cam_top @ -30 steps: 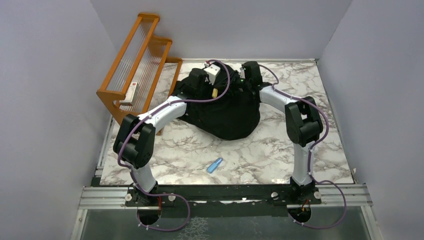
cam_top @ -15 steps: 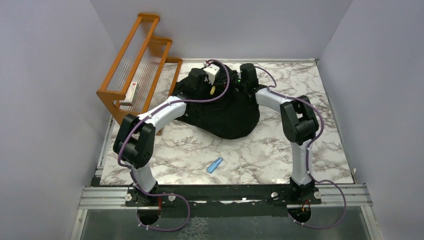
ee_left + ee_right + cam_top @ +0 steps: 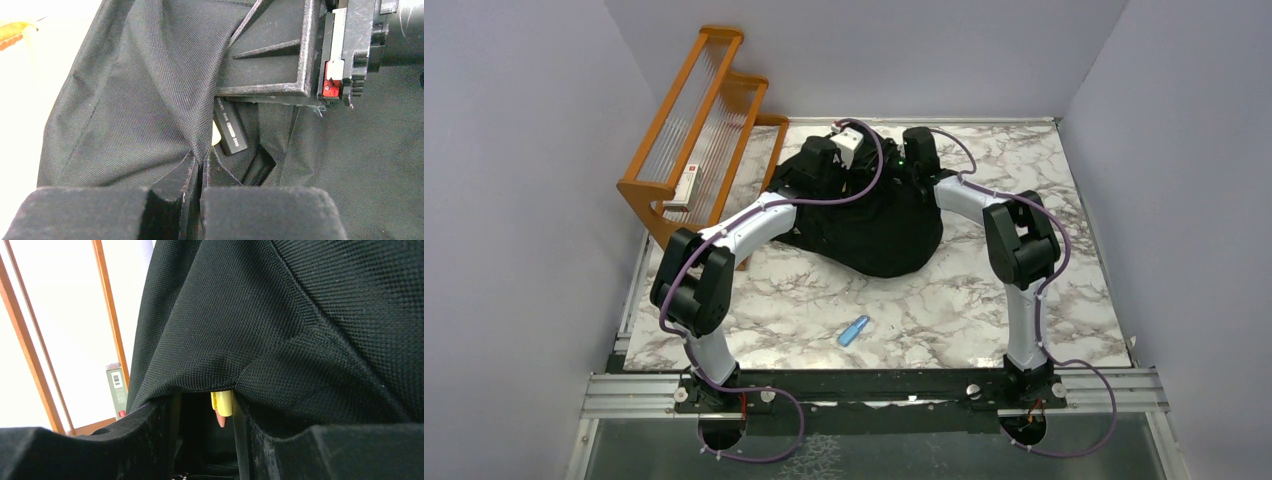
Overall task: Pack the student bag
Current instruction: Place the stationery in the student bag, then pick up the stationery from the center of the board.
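Observation:
The student bag (image 3: 874, 235) is a black fabric backpack lying at the back middle of the marble table. Both grippers are at its top opening. My left gripper (image 3: 819, 165) is shut on a fold of the bag's fabric (image 3: 125, 100); its jaws (image 3: 202, 162) pinch the cloth. Past the fold a dark rectangular item (image 3: 231, 131) lies inside, with a bit of yellow behind it. My right gripper (image 3: 919, 155) is open (image 3: 205, 405) under the bag's edge (image 3: 300, 315). A yellow pen with a pink tip (image 3: 222, 407) hangs beside its right finger.
A small blue item (image 3: 854, 330) lies on the table in front of the bag. A wooden rack (image 3: 694, 130) stands at the back left with a white device (image 3: 686, 183) on it, also in the right wrist view (image 3: 117, 387). Walls enclose the table.
My right arm has shifted a little left, further over the bag. A small yellow piece seen near my left gripper earlier no longer shows from above. The left arm holds still.

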`<state>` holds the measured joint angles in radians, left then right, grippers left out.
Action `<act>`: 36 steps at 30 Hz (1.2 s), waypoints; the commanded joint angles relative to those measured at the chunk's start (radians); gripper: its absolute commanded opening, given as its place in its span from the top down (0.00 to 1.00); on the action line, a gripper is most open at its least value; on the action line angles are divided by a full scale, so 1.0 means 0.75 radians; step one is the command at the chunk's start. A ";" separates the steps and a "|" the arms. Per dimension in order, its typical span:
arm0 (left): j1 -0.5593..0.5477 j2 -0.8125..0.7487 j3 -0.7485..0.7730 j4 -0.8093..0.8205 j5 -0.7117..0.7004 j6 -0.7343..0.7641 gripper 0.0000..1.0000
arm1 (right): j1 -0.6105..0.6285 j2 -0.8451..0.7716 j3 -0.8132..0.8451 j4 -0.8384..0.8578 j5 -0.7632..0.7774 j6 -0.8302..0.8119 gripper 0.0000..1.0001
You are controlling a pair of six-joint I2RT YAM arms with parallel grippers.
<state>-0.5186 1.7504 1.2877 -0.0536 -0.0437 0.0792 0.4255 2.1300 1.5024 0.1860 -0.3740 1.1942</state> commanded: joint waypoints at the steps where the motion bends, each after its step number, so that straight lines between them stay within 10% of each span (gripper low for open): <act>1: -0.004 -0.074 0.000 0.014 -0.015 0.011 1.00 | -0.009 -0.073 0.031 -0.023 0.044 -0.100 0.53; 15: -0.004 -0.070 0.007 0.005 -0.018 0.016 1.00 | -0.003 -0.603 -0.446 -0.166 0.128 -0.370 0.56; 36: -0.004 -0.070 0.011 0.004 0.005 0.011 1.00 | 0.543 -1.175 -0.903 -0.842 0.986 -0.464 0.57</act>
<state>-0.5190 1.7504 1.2877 -0.0608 -0.0460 0.0864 0.7769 1.2575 0.8253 -0.2817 0.2035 0.8543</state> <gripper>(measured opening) 0.015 0.426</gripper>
